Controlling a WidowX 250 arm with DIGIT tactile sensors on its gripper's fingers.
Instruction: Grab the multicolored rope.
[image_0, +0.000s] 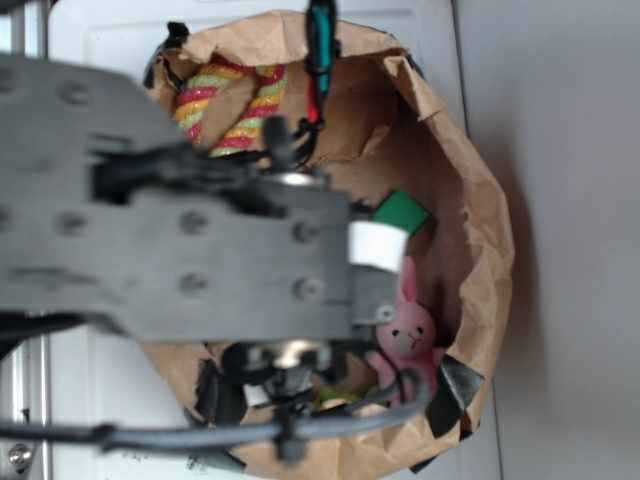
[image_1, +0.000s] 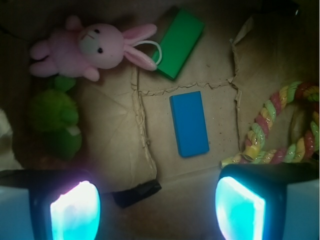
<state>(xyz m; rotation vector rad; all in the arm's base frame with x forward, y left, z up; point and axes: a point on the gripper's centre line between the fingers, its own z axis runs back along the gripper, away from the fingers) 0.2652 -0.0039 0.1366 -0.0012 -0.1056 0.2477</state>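
Where the paper floor meets the bag's wall at the right of my wrist view, the rope (image_1: 280, 132) lies in a U, a thick twisted cord of red, yellow, pale green and pink strands, one end just above my right finger (image_1: 240, 210). My claw (image_1: 157, 212) hangs released, jaws spread wide and holding nothing, pads glowing cyan. Between rope and centre, a smooth blue block (image_1: 189, 124) lies flat on the creased brown paper (image_1: 115, 140), apart from the cord. Above it a green block (image_1: 179, 42) rests at a slant, touching the ear of a pink plush bunny (image_1: 85, 47). A fuzzy green toy (image_1: 55, 122) sits below the bunny. A small black piece (image_1: 137, 192) lies near my left finger. From the exterior view, my arm (image_0: 150, 240) blocks most of the crumpled paper bag (image_0: 480, 240); the rope shows at its upper left rim.
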